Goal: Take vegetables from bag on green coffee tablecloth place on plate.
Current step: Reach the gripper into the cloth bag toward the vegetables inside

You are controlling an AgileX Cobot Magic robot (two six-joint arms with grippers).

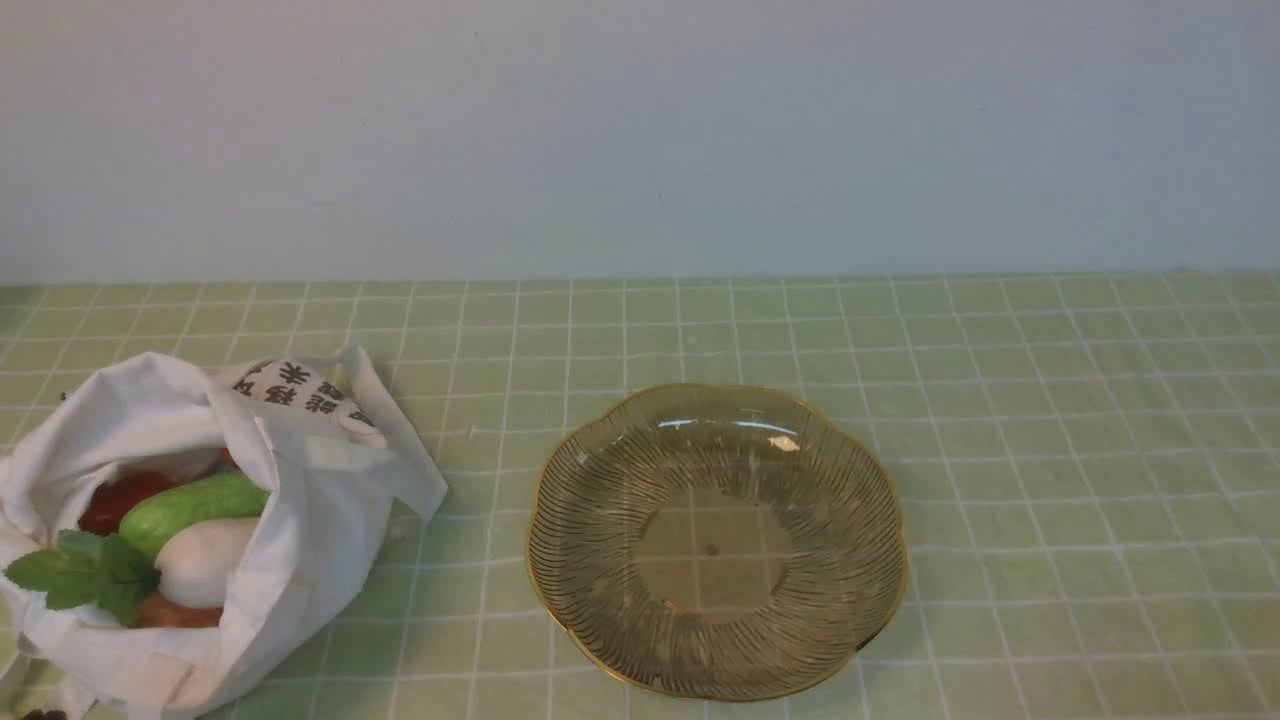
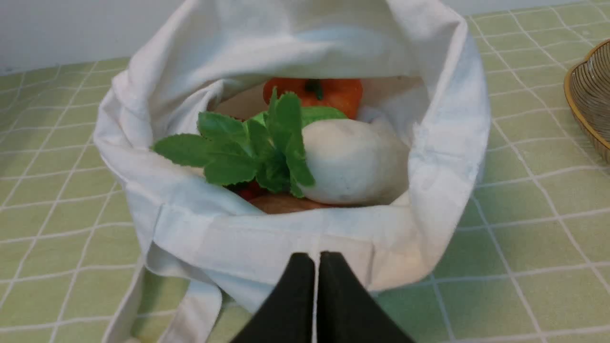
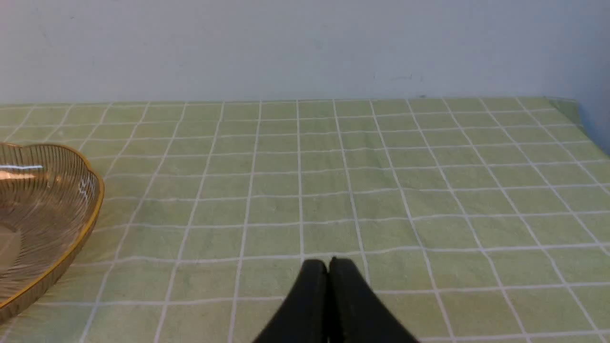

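The radish (image 2: 355, 159) in the soft bag (image 2: 295, 238) seems smooth and slippery; take its white middle. The left gripper (image 2: 317, 259) and right gripper (image 3: 328, 264) are pressed together, empty.

A tabletop dressed like a home dining table. A checked green tablecloth (image 1: 1050, 420) covers it, backed by a plain pale wall (image 1: 640, 130). Which kind of room cannot be told.

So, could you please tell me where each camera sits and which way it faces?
Front: between the arms, facing bag, plate and wall; no arm shows.
Left wrist: on left arm, facing the bag's open mouth; shut left gripper shows.
Right wrist: on right arm, facing tablecloth; shut right gripper shows.
Shared: the plate, in all three.
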